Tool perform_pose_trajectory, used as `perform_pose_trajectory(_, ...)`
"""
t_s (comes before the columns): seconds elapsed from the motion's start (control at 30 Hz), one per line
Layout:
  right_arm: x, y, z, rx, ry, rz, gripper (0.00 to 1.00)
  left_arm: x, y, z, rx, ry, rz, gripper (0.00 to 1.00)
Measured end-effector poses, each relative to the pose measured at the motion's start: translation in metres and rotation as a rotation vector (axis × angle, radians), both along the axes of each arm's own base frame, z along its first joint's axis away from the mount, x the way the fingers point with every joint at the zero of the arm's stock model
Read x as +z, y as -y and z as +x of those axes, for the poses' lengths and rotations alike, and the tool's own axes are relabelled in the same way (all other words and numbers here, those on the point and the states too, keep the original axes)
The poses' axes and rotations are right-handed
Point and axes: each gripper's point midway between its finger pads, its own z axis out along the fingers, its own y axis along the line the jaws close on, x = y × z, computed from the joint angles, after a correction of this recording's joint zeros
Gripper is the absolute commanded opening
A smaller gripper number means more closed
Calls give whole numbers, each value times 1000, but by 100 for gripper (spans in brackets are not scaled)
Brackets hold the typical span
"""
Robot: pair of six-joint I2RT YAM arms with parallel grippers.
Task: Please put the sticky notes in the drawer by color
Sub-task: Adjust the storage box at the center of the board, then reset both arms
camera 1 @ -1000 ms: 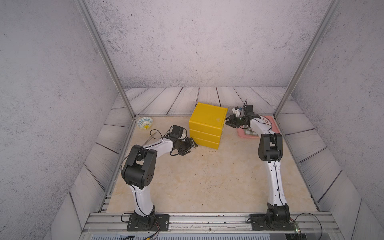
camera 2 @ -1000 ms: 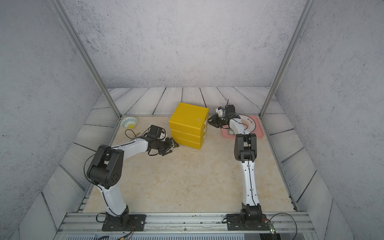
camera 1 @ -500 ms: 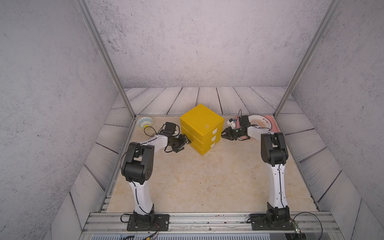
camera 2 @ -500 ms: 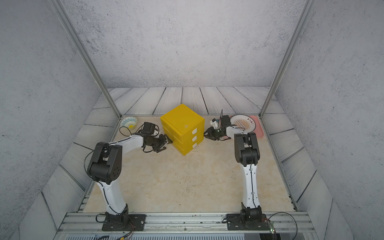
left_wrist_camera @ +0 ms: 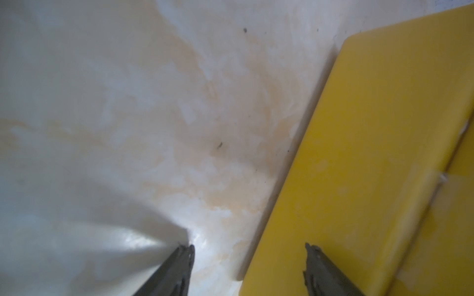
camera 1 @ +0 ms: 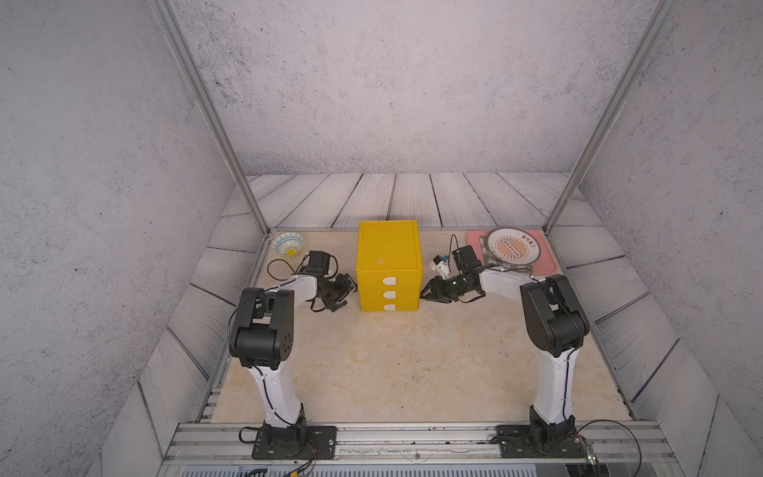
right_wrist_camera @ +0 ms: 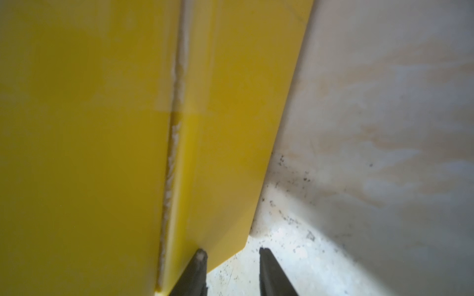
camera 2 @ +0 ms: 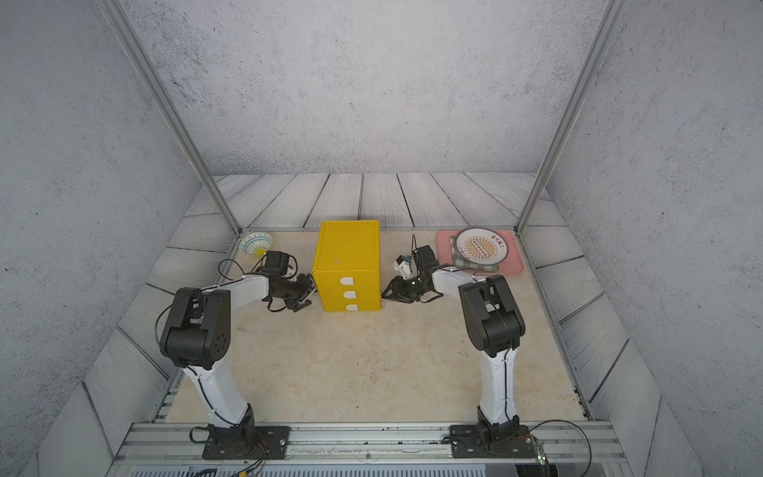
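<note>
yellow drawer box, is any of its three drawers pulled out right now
No, in a top view the drawer shows one flat front face, with its three white tab handles stacked in line.

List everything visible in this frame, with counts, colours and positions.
drawer box: 1, bright yellow, back middle of the table, drawers shut
handles: 3, white, stacked on the box's front
bowl: 1, white with blue pattern, back left corner
tray: 1, pink, back right corner
cloth: 1, green checked, on the tray
plate: 1, white with orange sunburst, on the cloth
sticky notes: none in view
table: 1, beige marbled
left arm: 1, white and black
right arm: 1, white and black
left claw: 1, black, open, at the box's left side
right claw: 1, black, open, at the box's right side
</note>
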Motion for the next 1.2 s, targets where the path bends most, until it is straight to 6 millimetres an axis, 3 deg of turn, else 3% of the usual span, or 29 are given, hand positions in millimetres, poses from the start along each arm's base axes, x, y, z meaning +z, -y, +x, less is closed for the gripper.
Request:
perform_pose_trajectory(0.27, 2, 2, -2, -4, 14, -31, 39, 10, 2, 14, -2, 35, -5, 74)
perform_pose_trajectory(0.4, 16, 13, -9, -8, 64, -102, 49, 17, 0, 9, -8, 51, 1, 76)
perform_pose_trajectory(0.47, 32, 23, -12, -20, 112, -152, 58, 30, -5, -2, -9, 67, 7, 78)
perform_pose_trajectory(0.57, 66, 47, -15, -62, 218, -242, 72, 64, -21, -18, 7, 132, 46, 80)
perform_pose_trajectory(0.73, 143, 99, -29, -202, 460, -375, 97, 145, -80, -38, 147, 362, 261, 84)
perform_pose_trajectory(0.8, 171, 121, -39, -275, 553, -414, 99, 167, -101, -53, 215, 452, 356, 84)
perform_pose_trajectory(0.83, 182, 133, -45, -316, 605, -440, 99, 173, -112, -64, 252, 491, 401, 96)
perform_pose_trajectory(0.9, 196, 155, -55, -399, 692, -480, 99, 174, -129, -84, 315, 563, 480, 98)
perform_pose_trajectory(1.0, 193, 190, -69, -547, 797, -548, 99, 150, -146, -110, 370, 638, 561, 99)
perform_pose_trajectory(1.1, 169, 219, -79, -681, 868, -605, 99, 120, -158, -132, 399, 664, 634, 98)
perform_pose_trajectory(1.2, 131, 243, -88, -777, 914, -685, 99, 108, -169, -142, 416, 684, 712, 98)
